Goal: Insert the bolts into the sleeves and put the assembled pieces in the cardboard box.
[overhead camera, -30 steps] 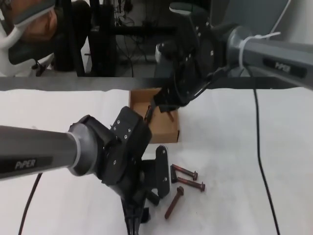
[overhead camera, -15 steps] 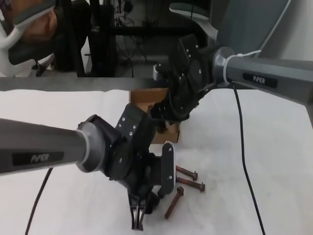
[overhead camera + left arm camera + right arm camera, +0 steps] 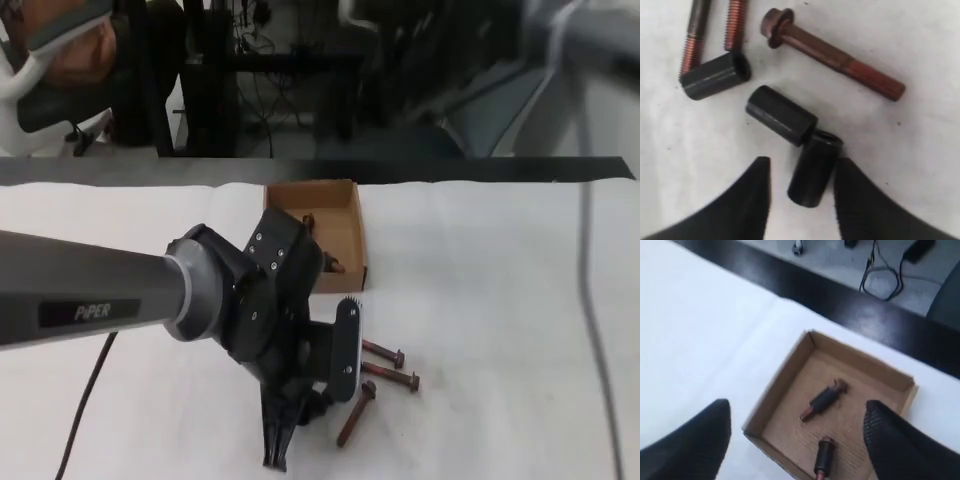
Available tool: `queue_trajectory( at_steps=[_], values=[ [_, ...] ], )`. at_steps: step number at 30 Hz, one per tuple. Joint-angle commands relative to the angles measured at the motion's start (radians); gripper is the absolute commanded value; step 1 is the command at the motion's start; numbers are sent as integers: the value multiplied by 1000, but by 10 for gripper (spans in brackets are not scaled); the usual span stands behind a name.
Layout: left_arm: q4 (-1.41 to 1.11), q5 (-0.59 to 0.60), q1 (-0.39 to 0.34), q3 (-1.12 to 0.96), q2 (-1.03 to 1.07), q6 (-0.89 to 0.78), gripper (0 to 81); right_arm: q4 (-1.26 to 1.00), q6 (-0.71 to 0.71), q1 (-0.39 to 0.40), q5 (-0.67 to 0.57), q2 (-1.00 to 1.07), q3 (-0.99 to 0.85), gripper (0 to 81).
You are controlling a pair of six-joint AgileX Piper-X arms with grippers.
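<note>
One sleeve (image 3: 815, 167), lengthwise inside spread left end effector (image 3: 801, 161); right end effector (image 3: 796, 404), fingers (image 3: 695, 440) parted, over cardboard box (image 3: 781, 386)

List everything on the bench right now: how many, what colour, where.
cardboard box: one, brown, on the cloth beyond the loose bolts.
assembled pieces: two, black sleeve on reddish bolt, lying inside the box.
loose bolts: three, reddish brown, on the cloth beside the sleeves.
sleeves: three, black, lying close together on the cloth.
cloth: one, white, covering the bench.
left pincer: one, black, open, straddling one sleeve.
right pincer: one, black, open, above the box.
</note>
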Motion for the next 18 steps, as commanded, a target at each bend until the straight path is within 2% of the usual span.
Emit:
queue_trajectory(
  at_steps=[1, 2, 3, 6, 8, 10, 15, 18],
  values=[
    [59, 43, 2, -4, 14, 16, 134, -3, 48, -48, -89, -83, -12, 700],
    [72, 51, 2, -4, 19, 16, 69, -1, 62, -62, -118, -100, -12, 700],
    [74, 50, 2, -4, 29, 13, 43, 5, 74, -77, -144, -119, -12, 700],
    [76, 32, -16, -4, 65, 13, 53, 46, 87, -106, -174, -179, -12, 700],
    [76, -34, -35, -4, 82, 2, 18, 95, 52, -109, -174, -213, -12, 700],
    [74, -61, -53, -4, 81, -24, 18, 140, 3, -109, -174, -248, -12, 700],
    [-19, -70, -67, -4, -16, -306, 18, 271, -88, -120, -165, -352, -8, 700],
    [-64, -54, -32, 6, -123, -475, 18, 324, -90, -132, -94, -438, 42, 700]
  ],
)
